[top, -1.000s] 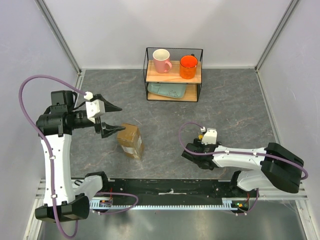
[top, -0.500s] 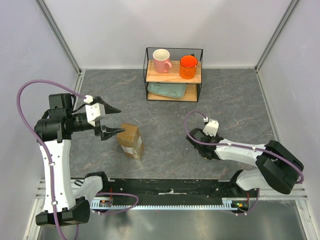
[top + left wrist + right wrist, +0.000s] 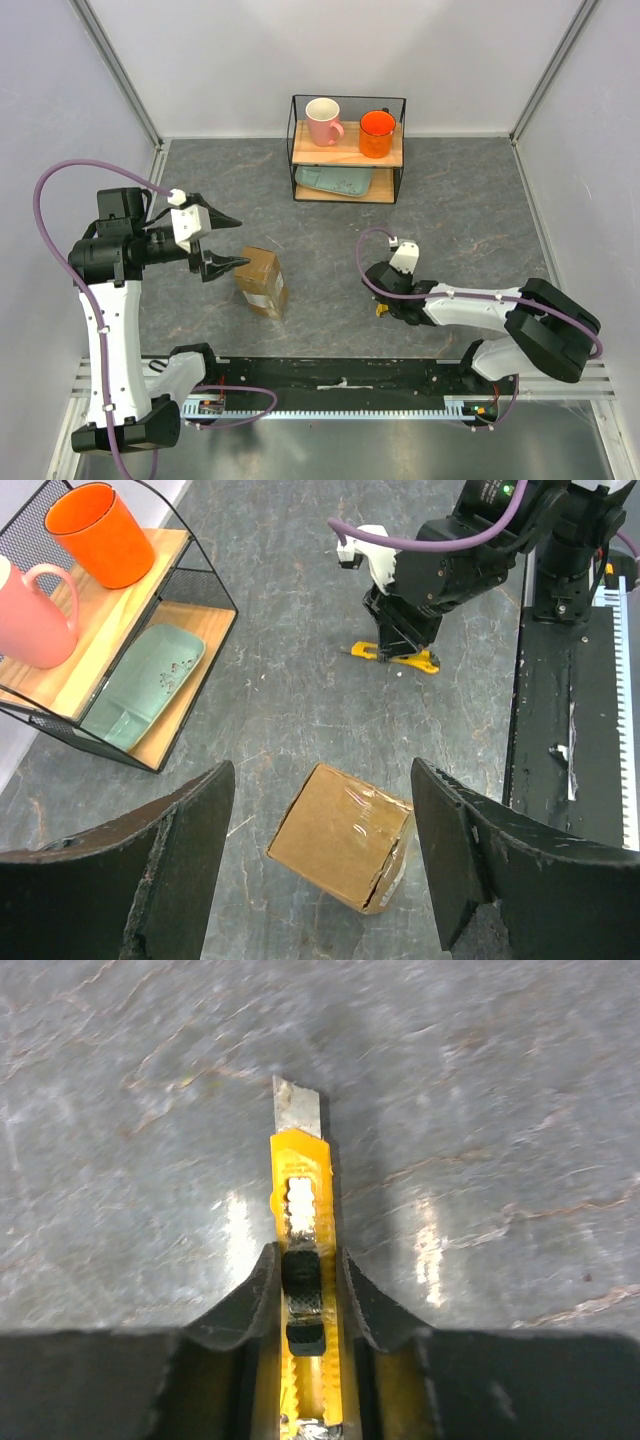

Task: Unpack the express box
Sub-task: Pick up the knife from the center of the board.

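The express box, brown cardboard with clear tape, lies on the grey table left of centre; the left wrist view shows it below, one taped corner split. My left gripper hovers just left of and above it, jaws wide open, nothing between them. A yellow utility knife lies flat on the table with its blade out. My right gripper has its fingers pressed against both sides of the knife's handle. From above, the knife peeks out under the right gripper.
A wire rack stands at the back centre with a pink mug and an orange mug on top and a green tray below. A black rail runs along the near edge.
The right gripper swung left and down over the knife and closed its jaws onto the handle. The left arm has barely moved; the box stays put.
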{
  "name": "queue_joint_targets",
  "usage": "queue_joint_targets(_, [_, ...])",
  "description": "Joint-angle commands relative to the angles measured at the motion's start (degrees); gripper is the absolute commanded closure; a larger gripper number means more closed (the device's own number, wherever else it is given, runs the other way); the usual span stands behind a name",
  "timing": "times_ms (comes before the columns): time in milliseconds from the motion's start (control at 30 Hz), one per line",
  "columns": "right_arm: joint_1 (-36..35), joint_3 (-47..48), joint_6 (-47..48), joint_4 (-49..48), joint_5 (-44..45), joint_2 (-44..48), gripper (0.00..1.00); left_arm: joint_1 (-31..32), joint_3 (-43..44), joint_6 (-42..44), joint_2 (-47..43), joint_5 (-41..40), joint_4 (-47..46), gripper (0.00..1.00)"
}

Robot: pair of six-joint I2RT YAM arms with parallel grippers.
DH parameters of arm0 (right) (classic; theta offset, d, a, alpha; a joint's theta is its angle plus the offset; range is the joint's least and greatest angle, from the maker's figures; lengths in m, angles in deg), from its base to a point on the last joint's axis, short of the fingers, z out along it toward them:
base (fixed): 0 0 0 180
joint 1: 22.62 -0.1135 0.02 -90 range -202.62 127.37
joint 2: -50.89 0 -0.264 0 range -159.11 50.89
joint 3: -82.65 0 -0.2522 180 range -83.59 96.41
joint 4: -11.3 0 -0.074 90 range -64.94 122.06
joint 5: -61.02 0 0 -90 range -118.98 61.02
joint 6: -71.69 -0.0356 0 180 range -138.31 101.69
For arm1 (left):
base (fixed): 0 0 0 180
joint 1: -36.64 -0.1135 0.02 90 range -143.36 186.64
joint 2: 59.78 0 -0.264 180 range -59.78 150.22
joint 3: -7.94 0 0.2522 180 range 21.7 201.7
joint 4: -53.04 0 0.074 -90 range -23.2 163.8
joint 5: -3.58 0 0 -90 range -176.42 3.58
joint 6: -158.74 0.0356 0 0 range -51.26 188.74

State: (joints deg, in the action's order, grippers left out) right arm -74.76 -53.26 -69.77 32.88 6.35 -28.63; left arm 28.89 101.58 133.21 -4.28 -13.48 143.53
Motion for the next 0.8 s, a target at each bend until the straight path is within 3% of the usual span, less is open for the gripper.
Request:
queue_joint_targets(0, [-3.1, -1.9, -2.9, 5.4, -10.4, -3.4, 0.91, 0.1, 1.2, -3.1, -0.3, 1.1, 0.0, 0.21])
queue_joint_targets(33, [-3.3, -0.9, -1.5, 5.7, -10.7, -2.9, 0.95, 0.1, 1.2, -3.4, -0.3, 1.2, -0.1, 0.21])
queue_joint_targets(100, [-4.5, 0.5, 1.1, 5.9, -11.2, 0.2, 1.00, 0.1, 1.4, -4.3, -0.1, 0.7, -0.5, 0.10])
queue_joint_targets(267, [-5.1, 6.2, 11.4, 7.8, -13.7, 11.6, 1.00, 0.2, 2.1, -6.7, -0.5, 2.2, -1.1, 0.02])
queue_joint_targets(433, [-5.6, 15.5, 20.3, 10.5, -18.7, 22.5, 1.00, 0.3, 4.7, -8.8, -0.7, 6.1, -1.5, 0.00])
queue_joint_targets(567, [-8.7, 24.4, 26.4, 13.4, -21.7, 24.1, 1.00, 0.6, 5.0, -17.3, -0.7, 11.8, -6.4, 0.00])
queue_joint_targets(767, [-20.1, 39.4, 34.8, 21.5, -12.8, 17.1, 1.00, 2.1, 4.8, -35.4, 0.8, 16.6, -18.4, 0.00])
